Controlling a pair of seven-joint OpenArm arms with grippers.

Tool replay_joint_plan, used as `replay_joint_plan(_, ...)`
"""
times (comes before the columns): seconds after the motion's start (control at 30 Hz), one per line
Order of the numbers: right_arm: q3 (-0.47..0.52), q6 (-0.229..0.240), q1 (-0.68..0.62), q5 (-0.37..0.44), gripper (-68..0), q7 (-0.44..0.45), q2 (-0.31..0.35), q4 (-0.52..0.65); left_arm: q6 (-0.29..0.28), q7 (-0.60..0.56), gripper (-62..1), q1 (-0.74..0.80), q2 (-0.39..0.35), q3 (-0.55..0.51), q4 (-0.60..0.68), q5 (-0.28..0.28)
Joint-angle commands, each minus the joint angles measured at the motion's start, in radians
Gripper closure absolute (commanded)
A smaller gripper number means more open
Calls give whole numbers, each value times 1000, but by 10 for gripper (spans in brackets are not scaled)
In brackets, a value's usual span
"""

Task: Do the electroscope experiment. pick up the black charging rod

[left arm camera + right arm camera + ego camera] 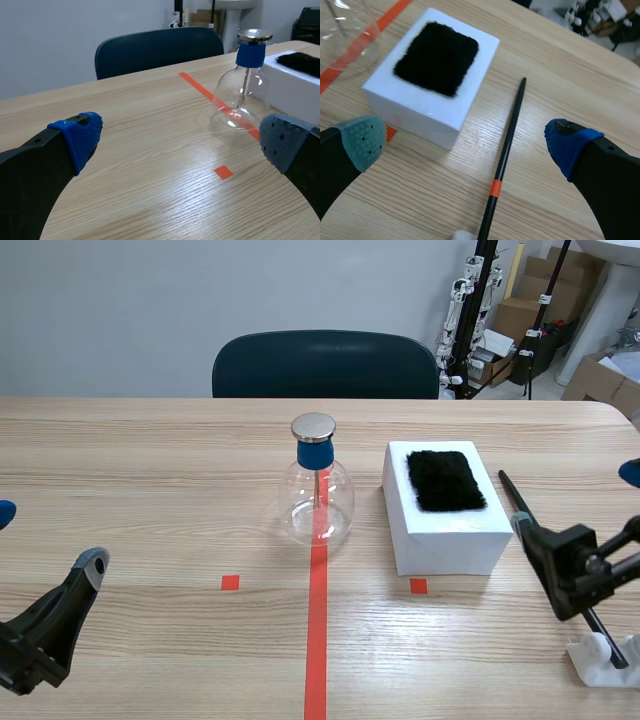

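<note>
My right gripper (465, 142), lower right in the scene view, is wide open with nothing in it. My left gripper (180, 140), lower left, is likewise wide open. The black charging rod (506, 152) lies untouched on the table between my right fingers, just beside the white box (445, 530). Pickup not yet done; left to do: descend, close, lift.

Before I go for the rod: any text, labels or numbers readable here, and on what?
No readable text in any view. The white box, the clear glass flask with a blue stopper and the thin black rod with an orange band carry no writing. The brown cardboard boxes behind the table are too small to read.
</note>
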Motion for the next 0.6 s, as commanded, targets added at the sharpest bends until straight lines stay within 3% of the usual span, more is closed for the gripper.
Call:
replay_joint_plan(0.0, 13, -31, 45, 42, -679, -57, 22, 23, -26, -23, -623, -20, -18, 2, 0, -8)
replay_joint_plan(0.17, 13, -119, 154, 132, -679, -301, 28, 22, -72, -37, -623, -72, -32, 2, -54, -7)
replay_joint_plan(0.23, 13, -121, 185, 143, -679, -388, 28, 22, -79, -37, -623, -95, -32, 2, -77, -7)
replay_joint_plan(0.43, 12, -119, 273, 150, -679, -678, 28, 21, -175, -52, -623, -150, -31, 7, -135, -6)
replay_joint_plan(0.57, 12, -119, 326, 150, -679, -763, 29, 5, -189, -53, -623, -182, -31, 27, -163, 16)
